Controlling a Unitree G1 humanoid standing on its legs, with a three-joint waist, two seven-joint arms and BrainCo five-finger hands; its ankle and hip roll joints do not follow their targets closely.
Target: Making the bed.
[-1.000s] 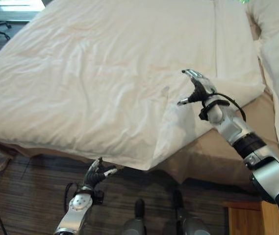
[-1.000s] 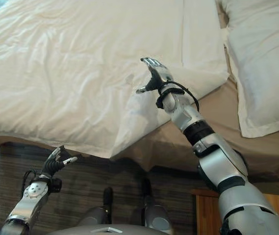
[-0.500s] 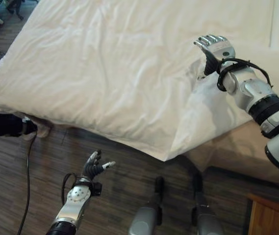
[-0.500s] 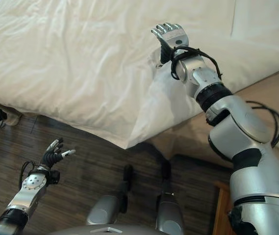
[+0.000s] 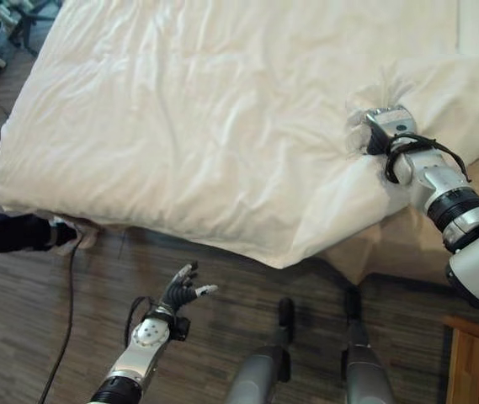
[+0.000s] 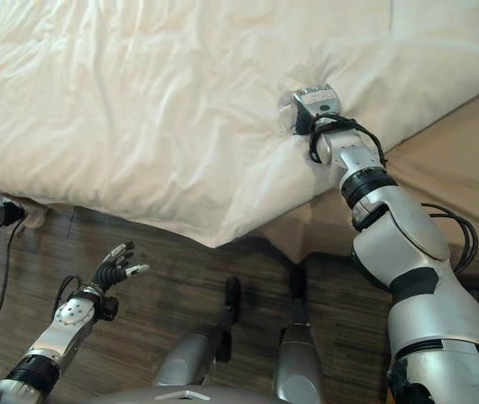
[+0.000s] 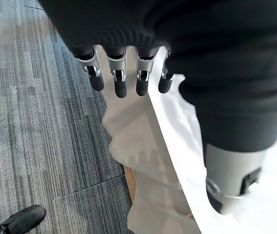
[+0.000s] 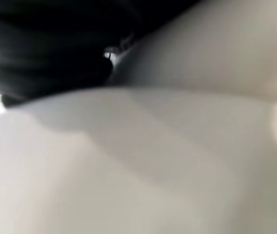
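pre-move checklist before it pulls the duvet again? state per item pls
1. Right hand on the duvet: ok, pressed into a pucker in it.
2. Right-hand grip: cannot tell, fingers buried in the cloth.
3. Left hand free: ok, open over the floor, holding nothing.
4. Duvet corner on the bed: not ok, hangs past the edge.
5. Sheet covered: not ok, tan patch bare by the right arm.

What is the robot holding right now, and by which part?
The left hand is open over the floor, holding nothing. The right hand is sunk into the white duvet near its corner; its fingers are hidden, so a hold cannot be told.
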